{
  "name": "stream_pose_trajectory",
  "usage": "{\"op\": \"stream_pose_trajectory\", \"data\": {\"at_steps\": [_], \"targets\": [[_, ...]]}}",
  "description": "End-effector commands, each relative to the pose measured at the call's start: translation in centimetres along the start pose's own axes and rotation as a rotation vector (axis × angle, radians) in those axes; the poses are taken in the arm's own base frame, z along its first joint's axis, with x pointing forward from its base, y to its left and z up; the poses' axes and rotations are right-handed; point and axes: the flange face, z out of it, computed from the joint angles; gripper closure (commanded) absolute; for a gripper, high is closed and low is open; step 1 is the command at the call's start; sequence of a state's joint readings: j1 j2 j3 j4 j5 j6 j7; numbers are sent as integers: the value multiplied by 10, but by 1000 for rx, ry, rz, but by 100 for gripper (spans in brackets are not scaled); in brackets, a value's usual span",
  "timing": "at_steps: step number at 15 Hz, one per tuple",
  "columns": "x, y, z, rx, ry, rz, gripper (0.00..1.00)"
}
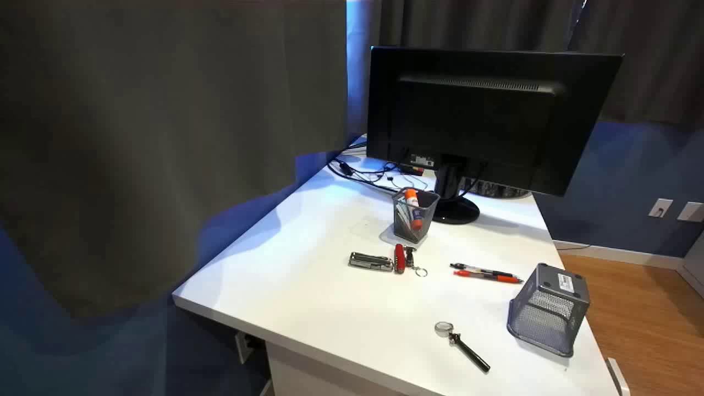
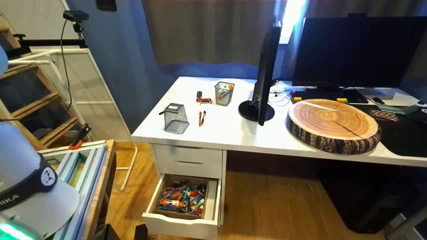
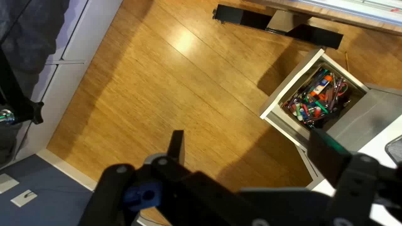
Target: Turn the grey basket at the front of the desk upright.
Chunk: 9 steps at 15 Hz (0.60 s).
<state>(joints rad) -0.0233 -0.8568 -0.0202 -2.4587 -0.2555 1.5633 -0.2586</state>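
Black two-fingered hand (image 3: 252,141), wrist view: fingers (image 3: 176,144) stand wide apart; wood-plank floor (image 3: 188,100) & pulled-out white drawer (image 3: 292,84) w/ asst. stationery (image 3: 318,100) lie beyond. In both exterior views, small grey wire-mesh basket (image 1: 550,313) sits upside down, rim on white flat-topped desk (image 1: 308,275), nr front edge. Black-handled magnifying glass (image 1: 472,353), red pen (image 1: 489,276) & black pen (image 1: 501,273) lie nearby; grey mesh holder (image 1: 430,212) w/ orange-capped tube (image 1: 413,209) stands upright farther off.

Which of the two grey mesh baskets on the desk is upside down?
The grey basket nearer the magnifying glass, base up; the other basket stands upright.
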Motion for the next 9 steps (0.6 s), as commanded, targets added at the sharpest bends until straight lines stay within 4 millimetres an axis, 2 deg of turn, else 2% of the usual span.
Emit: {"op": "stream_pose_trajectory", "data": {"at_steps": [1, 7, 9], "targets": [[0, 0, -1, 0, 0, 0, 0], [0, 0, -1, 0, 1, 1, 0], [14, -21, 3, 39, -7, -54, 0]]}}
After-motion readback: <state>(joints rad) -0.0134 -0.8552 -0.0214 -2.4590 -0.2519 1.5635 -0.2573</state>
